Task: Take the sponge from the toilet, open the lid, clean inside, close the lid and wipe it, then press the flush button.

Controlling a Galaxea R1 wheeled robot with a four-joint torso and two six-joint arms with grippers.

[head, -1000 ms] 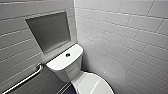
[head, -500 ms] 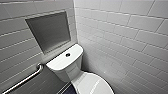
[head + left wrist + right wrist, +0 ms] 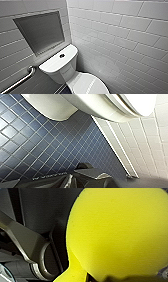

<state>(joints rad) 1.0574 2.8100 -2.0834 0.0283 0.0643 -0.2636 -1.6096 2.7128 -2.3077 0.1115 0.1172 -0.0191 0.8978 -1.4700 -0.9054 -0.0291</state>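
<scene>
Looks down, in the head view, into a corner of pale tiled walls (image 3: 120, 37). Finds the toilet (image 3: 60, 66) standing there, tank against the left-hand wall and bowl reaching toward the lower edge. Shows a flat white tank top with a round dark flush button (image 3: 62, 55) near its middle. Shows the lid (image 3: 87, 84) down over the bowl, white and glossy, partly cut off by the frame. Places a shallow rectangular niche (image 3: 41, 32) in the wall above the tank, and a metal grab bar (image 3: 20, 80) slanting along the same wall, just beside the tank on the left. Catches a sliver of dark floor (image 3: 62, 88) between bar and bowl.

Looks, in the left wrist view, across small dark blue square floor tiles toward the white rounded outside of the bowl and a white tiled wall beside it. Catches dark parts of the left claw (image 3: 83, 175) low near the floor and apart from the toilet. Gives no means of telling its state, released or clenched.

Meets, in the right wrist view, the sponge (image 3: 117, 230) very close to the lens: bright yellow-green, smooth, with a broad rounded lobe and a wavy edge. Shows the right claw (image 3: 117, 278) grasping it, a dark piece of the claw overlapping the sponge's edge. Sets grey metal arm links (image 3: 22, 240) of the robot behind the sponge, so lifted clear of the toilet and not lying on tank or lid.
</scene>
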